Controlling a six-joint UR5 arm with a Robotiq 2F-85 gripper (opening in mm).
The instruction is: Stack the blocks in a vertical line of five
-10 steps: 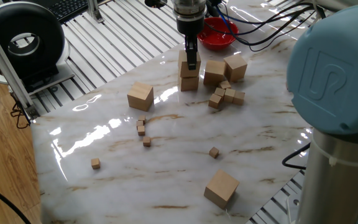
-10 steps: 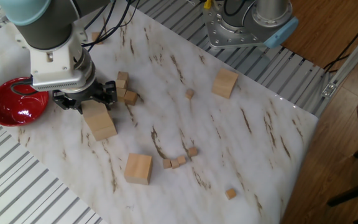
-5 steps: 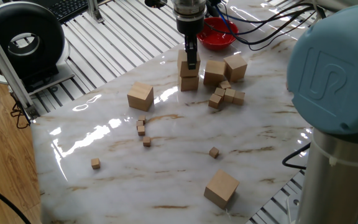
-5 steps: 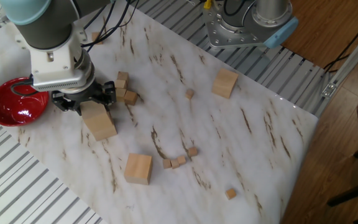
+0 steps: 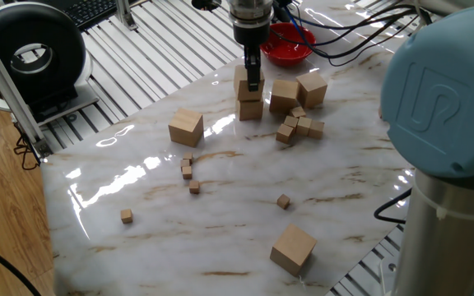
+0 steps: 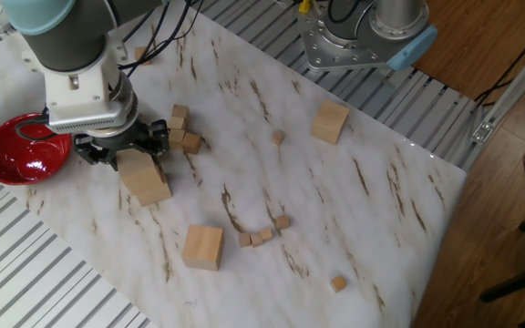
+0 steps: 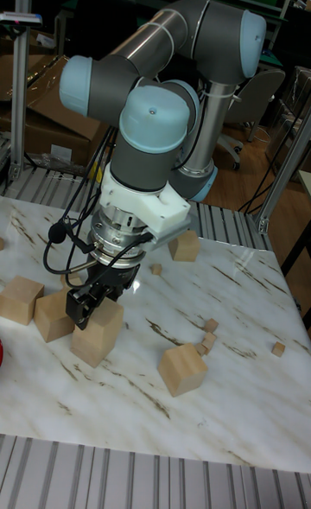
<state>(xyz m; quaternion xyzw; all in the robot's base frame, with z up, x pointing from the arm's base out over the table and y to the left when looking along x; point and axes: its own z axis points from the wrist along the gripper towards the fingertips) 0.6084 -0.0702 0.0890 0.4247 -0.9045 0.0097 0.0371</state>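
**A:** What is seen on the table (image 5: 220,238)?

**B:** A big arm (image 7: 164,103) is seen over it. Big wooden blocks are spread about. One block (image 5: 251,108) is set on the table near the red bowl (image 5: 290,51). A second block (image 5: 246,80) is set right on top of it by the gripper (image 5: 254,82), which is being opened to let that block go. Three more blocks (image 5: 186,127) are left: one near, two just beside the pile. Another (image 5: 293,248) is well apart. Tiny cubes (image 5: 189,172) are scattered too.

**A:** What could go wrong?

**B:** The top block looks a bit crooked. If it is let go like that, it could be tipped off. The pile could also be knocked when the gripper is lifted.
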